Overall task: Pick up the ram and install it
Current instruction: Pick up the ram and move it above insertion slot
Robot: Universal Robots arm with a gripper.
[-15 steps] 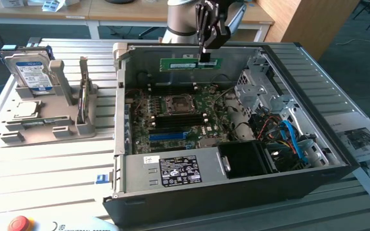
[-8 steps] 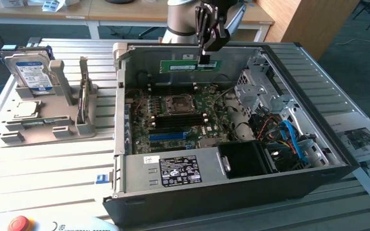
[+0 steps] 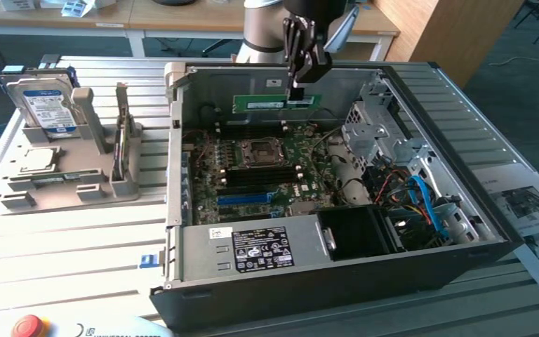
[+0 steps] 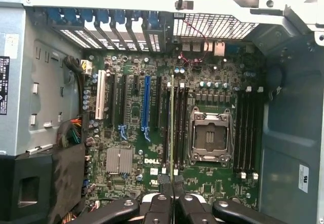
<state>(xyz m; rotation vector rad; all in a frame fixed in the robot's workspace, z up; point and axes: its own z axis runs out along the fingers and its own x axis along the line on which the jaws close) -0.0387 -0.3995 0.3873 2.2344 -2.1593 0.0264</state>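
The ram [image 3: 262, 104] is up in the air, a green stick with its white label facing out. It is held level and on edge above the motherboard [image 3: 279, 175], seated in no slot. The gripper [image 3: 297, 95] has it pinched near the end on the exterior view's right. Its fingers [image 3: 295, 78] come straight down, nearly closed, clamped on the thin board from both faces, and most of the stick juts out sideways past them.

From the wrist, the ram [image 4: 172, 127] shows edge-on as a thin pale line running out from between the two fingers [image 4: 161, 206], with the gripper [image 4: 173, 199] tight around it. That line runs just beside the CPU socket [image 4: 209, 138]. It lies over the bank of black memory slots [image 4: 178, 127] between the socket and the long blue slot [image 4: 146, 105]. A second bank of memory slots [image 4: 246, 130] sits on the socket's other side.

In the exterior view the CPU socket [image 3: 258, 151] lies below the ram, down on the motherboard inside the open computer case [image 3: 457, 210]. Well apart from the socket, outside the case, a hard drive [image 3: 45, 105] stands upright in a grey holder [image 3: 64, 186].
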